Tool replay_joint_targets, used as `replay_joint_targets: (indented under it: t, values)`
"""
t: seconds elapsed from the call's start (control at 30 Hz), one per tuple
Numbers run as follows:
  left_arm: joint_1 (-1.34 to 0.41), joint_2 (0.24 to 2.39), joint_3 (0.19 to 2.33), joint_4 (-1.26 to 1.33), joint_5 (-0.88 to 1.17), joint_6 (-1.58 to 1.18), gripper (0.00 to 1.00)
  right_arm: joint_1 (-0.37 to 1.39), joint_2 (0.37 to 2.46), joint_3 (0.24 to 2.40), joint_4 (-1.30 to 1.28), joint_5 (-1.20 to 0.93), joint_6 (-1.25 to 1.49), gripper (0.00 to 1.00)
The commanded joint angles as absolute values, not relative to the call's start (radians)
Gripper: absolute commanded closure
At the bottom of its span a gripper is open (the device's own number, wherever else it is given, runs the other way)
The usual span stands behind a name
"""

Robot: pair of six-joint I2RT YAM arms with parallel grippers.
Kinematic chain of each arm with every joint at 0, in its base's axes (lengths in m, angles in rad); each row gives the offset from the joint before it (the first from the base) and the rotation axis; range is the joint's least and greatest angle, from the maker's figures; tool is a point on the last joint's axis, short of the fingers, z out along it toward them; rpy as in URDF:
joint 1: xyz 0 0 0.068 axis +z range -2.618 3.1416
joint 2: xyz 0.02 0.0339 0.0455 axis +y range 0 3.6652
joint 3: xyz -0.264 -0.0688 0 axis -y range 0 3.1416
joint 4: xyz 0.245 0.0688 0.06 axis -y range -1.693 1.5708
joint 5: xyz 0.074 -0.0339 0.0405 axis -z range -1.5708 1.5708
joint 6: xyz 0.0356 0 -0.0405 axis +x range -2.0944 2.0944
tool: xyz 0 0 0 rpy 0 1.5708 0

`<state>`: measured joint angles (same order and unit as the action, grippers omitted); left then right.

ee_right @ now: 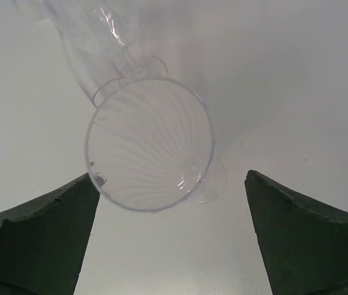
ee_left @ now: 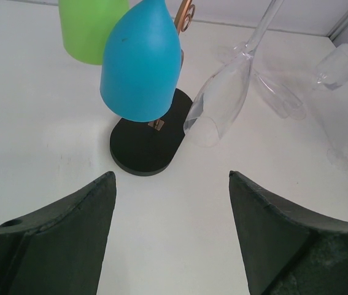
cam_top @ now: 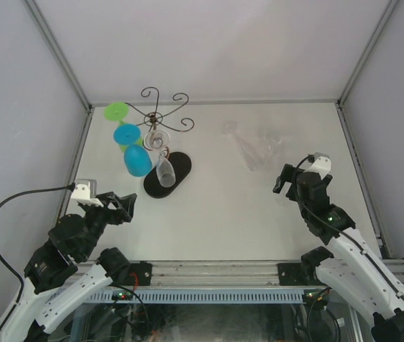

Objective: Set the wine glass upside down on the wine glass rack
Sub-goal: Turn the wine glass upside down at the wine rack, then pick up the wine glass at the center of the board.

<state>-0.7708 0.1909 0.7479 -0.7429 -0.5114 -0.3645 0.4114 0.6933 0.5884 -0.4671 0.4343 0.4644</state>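
Over the white table [cam_top: 244, 221] between pale walls [cam_top: 209, 50], the left gripper [cam_top: 127, 204] and right gripper [cam_top: 281, 178] both gape wide, apparently empty.

Open table [cam_top: 223, 221] across near middle. Far left blocked: rack [cam_top: 157, 120] hung with blue glass [cam_top: 137, 160], green glass [ee_left: 91, 27], flute [cam_top: 164, 171]. Clear glasses [ee_right: 149, 153] are before right gripper [cam_top: 281, 179].

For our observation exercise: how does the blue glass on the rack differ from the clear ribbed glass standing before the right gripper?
The blue glass is opaque and coloured; the clear ribbed glass is see-through. The blue glass hangs mouth-down from the wine glass rack; the clear ribbed glass stands upright on the table. Shared: both are drinking glasses.
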Motion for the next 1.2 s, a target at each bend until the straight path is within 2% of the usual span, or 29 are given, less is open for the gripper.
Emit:
replay_joint_targets:
  t: [0.0,0.33,0.67,0.93,1.17]
  values:
    - [-0.764,0.189,0.736,-0.707,-0.501,-0.36,0.22,0.412,0.675,0.491,-0.232,0.449,0.53,0.0]
    - [-0.764,0.189,0.736,-0.707,-0.499,-0.359,0.22,0.5,0.734,0.264,0.188,0.626,0.518,0.08]
    - [-0.764,0.189,0.735,-0.706,-0.497,-0.359,0.22,0.497,0.922,0.236,0.405,0.706,0.509,0.12]
    - [-0.764,0.19,0.735,-0.706,-0.497,-0.358,0.22,0.483,1.042,0.241,0.467,0.713,0.502,0.16]
    - [-0.764,0.189,0.735,-0.706,-0.495,-0.357,0.22,0.473,1.089,0.29,0.389,0.704,0.522,0.25]
